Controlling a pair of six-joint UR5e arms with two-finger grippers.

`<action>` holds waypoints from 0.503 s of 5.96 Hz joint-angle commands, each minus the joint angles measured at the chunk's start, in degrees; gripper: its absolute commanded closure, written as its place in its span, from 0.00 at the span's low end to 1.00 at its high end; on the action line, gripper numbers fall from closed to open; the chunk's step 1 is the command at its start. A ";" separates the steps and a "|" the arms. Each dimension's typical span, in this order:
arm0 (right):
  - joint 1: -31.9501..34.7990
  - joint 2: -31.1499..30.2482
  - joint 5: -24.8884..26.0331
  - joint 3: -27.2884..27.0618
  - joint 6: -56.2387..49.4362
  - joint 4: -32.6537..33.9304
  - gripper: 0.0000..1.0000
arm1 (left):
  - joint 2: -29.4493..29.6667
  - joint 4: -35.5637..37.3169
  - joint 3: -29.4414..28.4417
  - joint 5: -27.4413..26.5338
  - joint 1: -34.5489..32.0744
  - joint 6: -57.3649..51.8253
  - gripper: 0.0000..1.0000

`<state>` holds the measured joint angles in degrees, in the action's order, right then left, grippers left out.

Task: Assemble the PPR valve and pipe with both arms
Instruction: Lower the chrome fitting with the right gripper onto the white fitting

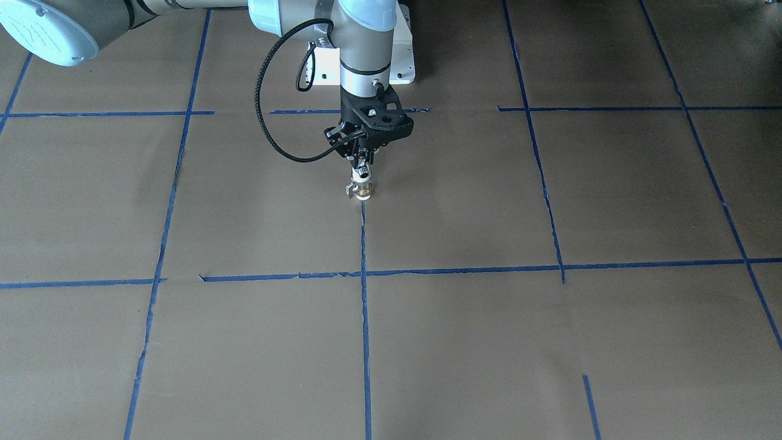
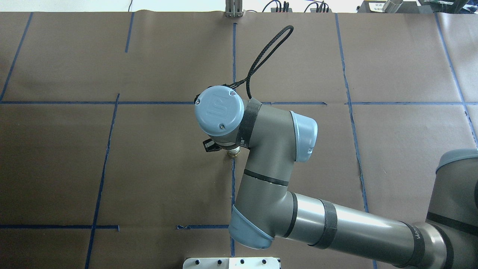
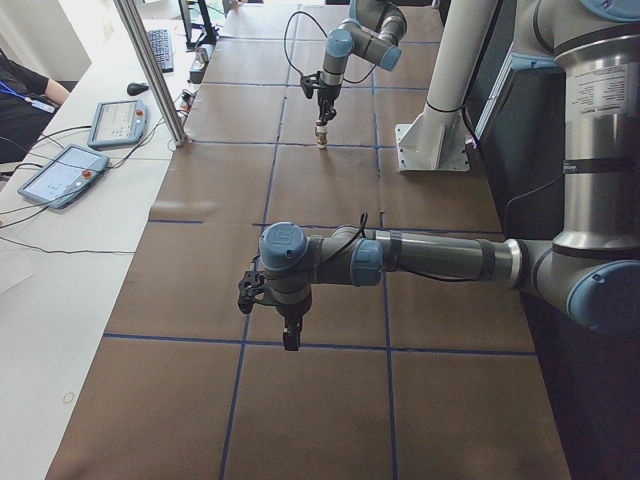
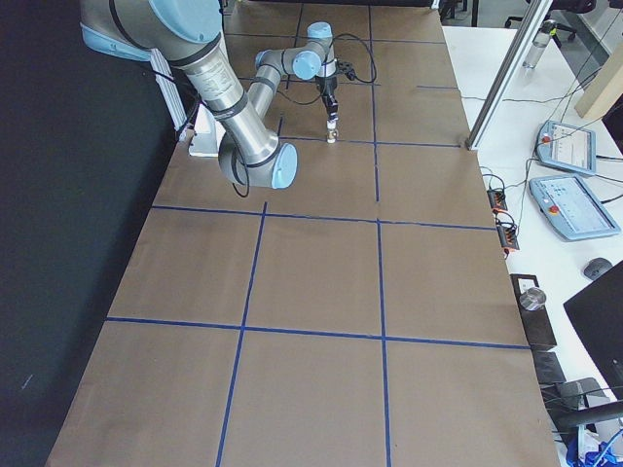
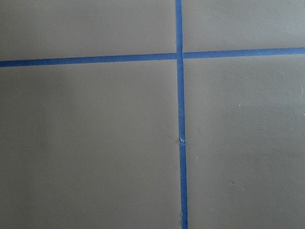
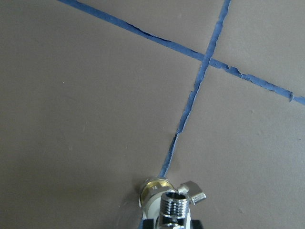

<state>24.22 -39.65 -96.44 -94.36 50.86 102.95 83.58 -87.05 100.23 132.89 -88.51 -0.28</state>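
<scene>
My right gripper [image 1: 365, 157] points straight down at the table's middle and is shut on the chrome pipe [image 1: 362, 169]. Below the pipe, in line with it, is the PPR valve [image 1: 361, 190], upright, white with a brass band, at the end of a blue tape line. I cannot tell whether the valve rests on the table. The right wrist view shows the pipe's threaded end [image 6: 172, 206] and the valve's brass ring [image 6: 153, 187]. My left gripper [image 3: 289, 340] shows only in the exterior left view, low over bare paper, and I cannot tell its state.
Brown paper with a blue tape grid [image 5: 180, 119] covers the table. The white pedestal base [image 1: 400, 58] stands behind the right gripper. A metal post [image 3: 150, 70] and teach pendants [image 3: 60, 175] are on the operators' side.
</scene>
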 commanded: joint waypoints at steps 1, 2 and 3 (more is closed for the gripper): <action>-0.05 0.01 0.02 0.14 0.56 -0.03 0.20 | 0.00 0.04 0.05 0.00 0.00 0.02 0.00; -0.05 0.01 -0.24 0.14 0.47 -0.03 0.13 | 0.00 -0.04 0.14 0.00 0.00 0.02 0.00; 0.03 0.09 -0.24 -0.03 0.39 -0.03 0.01 | 0.00 0.04 0.14 0.00 0.00 0.02 0.00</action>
<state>24.19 -39.60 -96.62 -94.28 51.30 102.92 83.58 -87.06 100.34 132.89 -88.51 -0.26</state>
